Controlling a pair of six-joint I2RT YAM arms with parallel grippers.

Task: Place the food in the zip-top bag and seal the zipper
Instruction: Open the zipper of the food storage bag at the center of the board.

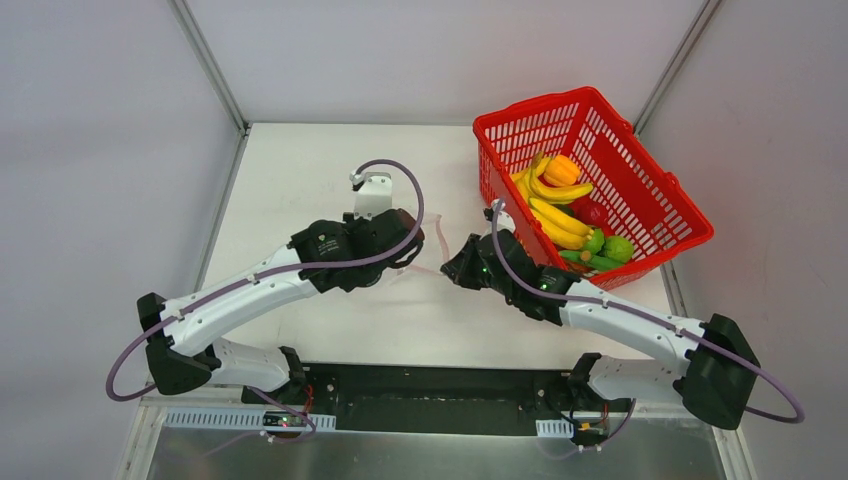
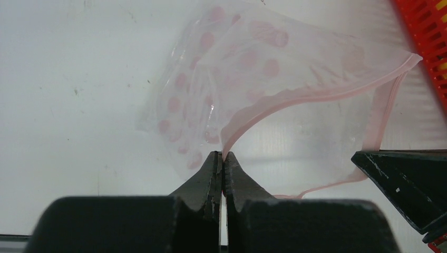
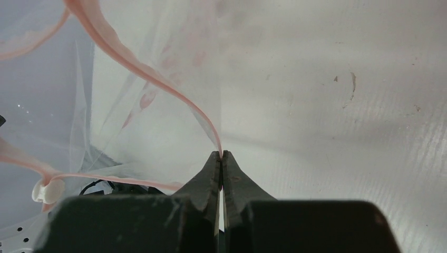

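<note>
Left gripper (image 2: 222,158) clenched on one lip of the zipper (image 2: 316,92). Right gripper (image 3: 221,155) clenched on what looks like the other lip. Judgement: the paired pinches hold the mouth apart for loading.

Zip-top bag (image 2: 237,68) hangs between the grippers at mid-table (image 1: 300,180), mouth gaping, nothing inside.

All food in the red basket (image 1: 535,104), 2 o'clock from the bag: bananas (image 1: 555,215), orange piece (image 1: 562,170), green pieces (image 1: 618,248), red piece (image 1: 592,212).

Illumination: bright, diffuse, from overhead. Shadows on the table (image 1: 300,200) are soft and faint. The bag (image 2: 253,58) carries small glints. In the right wrist view the bag's near folds are out of focus.
</note>
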